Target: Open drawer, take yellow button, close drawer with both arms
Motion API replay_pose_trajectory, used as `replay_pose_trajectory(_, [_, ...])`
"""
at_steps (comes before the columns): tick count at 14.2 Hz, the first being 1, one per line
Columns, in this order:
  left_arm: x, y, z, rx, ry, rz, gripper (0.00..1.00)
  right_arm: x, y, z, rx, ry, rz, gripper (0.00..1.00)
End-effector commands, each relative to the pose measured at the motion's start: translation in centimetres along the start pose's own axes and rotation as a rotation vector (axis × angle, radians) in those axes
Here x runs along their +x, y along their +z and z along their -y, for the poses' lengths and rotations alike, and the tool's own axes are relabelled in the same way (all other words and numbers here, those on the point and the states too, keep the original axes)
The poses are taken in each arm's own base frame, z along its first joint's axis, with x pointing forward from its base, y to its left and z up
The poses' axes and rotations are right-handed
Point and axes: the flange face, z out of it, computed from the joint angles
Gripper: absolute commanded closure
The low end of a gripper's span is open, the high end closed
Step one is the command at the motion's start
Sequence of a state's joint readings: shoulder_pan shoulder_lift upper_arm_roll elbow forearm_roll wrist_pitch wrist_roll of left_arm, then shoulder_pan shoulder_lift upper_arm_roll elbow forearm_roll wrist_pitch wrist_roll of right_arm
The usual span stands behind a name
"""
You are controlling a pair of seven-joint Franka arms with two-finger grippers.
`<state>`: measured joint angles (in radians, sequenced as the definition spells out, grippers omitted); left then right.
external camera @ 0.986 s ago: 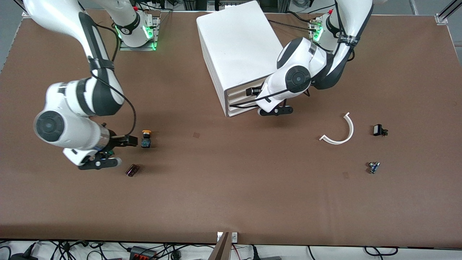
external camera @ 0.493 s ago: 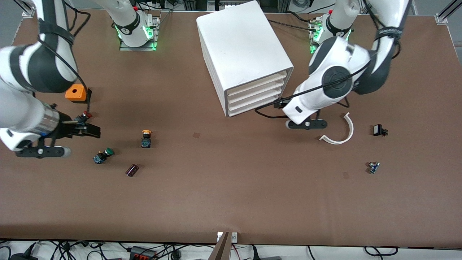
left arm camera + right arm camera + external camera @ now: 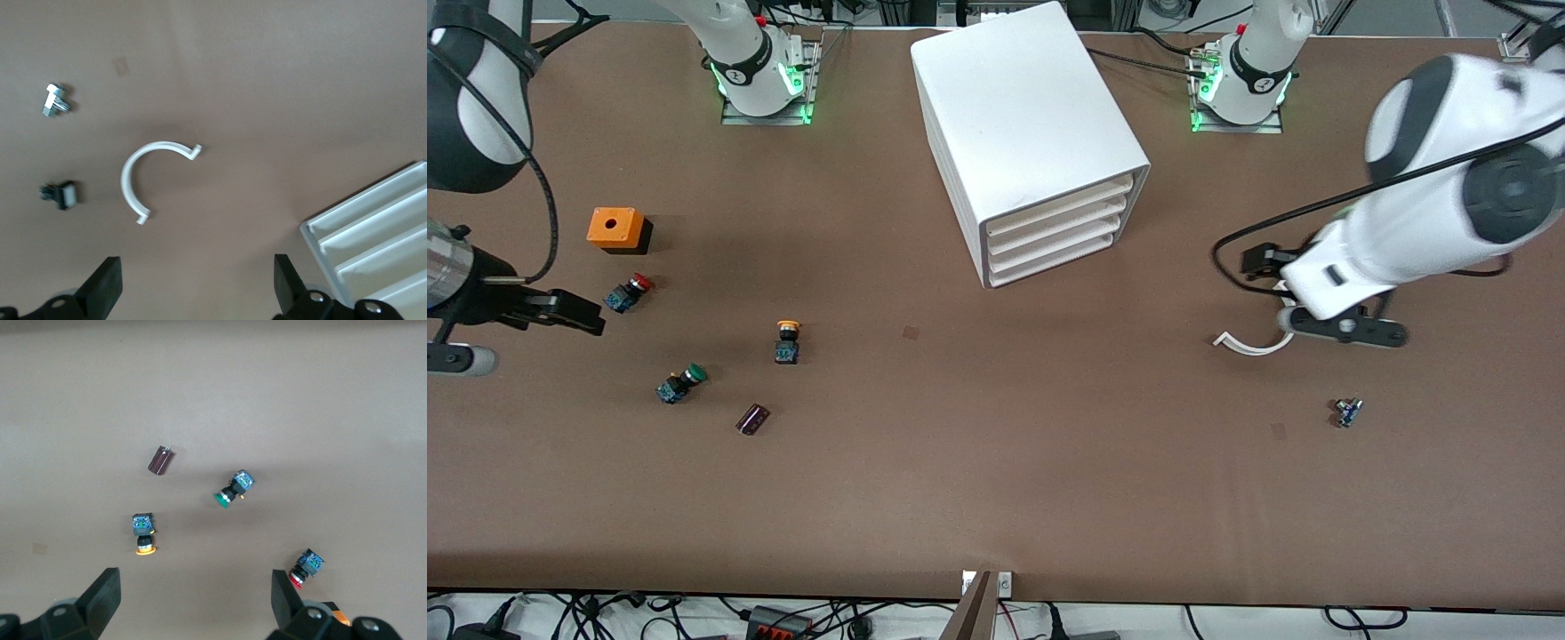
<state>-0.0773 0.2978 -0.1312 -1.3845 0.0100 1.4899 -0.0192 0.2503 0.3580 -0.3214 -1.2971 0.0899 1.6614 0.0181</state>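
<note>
The cabinet [image 3: 1032, 133] is standing with all four fronts flush; the drawer [image 3: 1060, 203], its topmost, is sitting shut. The button [image 3: 787, 341] is lying on the open table, toward the right arm's end from the cabinet and nearer the front camera. The left gripper [image 3: 1267, 298], jaws spread and empty, is hovering over the white curved clip [image 3: 1245, 345]. The right gripper [image 3: 560, 313], jaws likewise spread, is hanging near the red-capped button [image 3: 627, 292]. Judgement: nothing is left to grasp, so both arms should be clearing away without brushing loose parts.

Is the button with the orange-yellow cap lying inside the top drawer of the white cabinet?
No, the button stands on the bare table, toward the right arm's end, while the top drawer is shut.
</note>
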Motion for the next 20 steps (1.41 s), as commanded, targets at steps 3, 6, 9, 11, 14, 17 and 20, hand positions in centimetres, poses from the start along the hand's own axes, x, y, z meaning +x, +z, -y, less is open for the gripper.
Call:
replay_pose_trajectory(3, [-6.3,-4.5,4.3,0.038,0.086,-0.053,0.0,-1.4,-3.5,-3.7,0.068,0.02,-0.032,0.0])
replay_pose_trajectory(6, [-10.2,-3.9,5.9,0.055,0.055,-0.173,0.0,-2.6,-3.3,-6.4,0.075,0.05,-0.014,0.0])
replay_pose_trajectory(9, [-11.0,-3.9,7.3,0.057,0.034,-0.217,0.0,-3.4,-3.1,-7.3,0.075,0.033,0.0,0.0])
replay_pose_trajectory(11, [-11.0,-4.0,7.2,0.057,0.029,-0.217,0.0,-3.6,-2.9,-7.1,0.053,0.03,0.019,0.0])
replay_pose_trajectory(14, [-10.9,-4.0,8.1,0.057,0.014,-0.216,0.0,-4.7,-2.6,-4.8,-0.029,-0.014,0.053,0.0])
replay_pose_trajectory(17, [-10.9,-4.0,8.2,0.057,0.017,-0.215,0.0,-6.3,-2.0,-5.9,-0.013,-0.001,0.054,0.0])
replay_pose_trajectory(20, [-10.8,-4.0,8.1,0.058,0.02,-0.215,0.0,-8.0,-1.3,-6.3,-0.001,0.003,0.041,0.0])
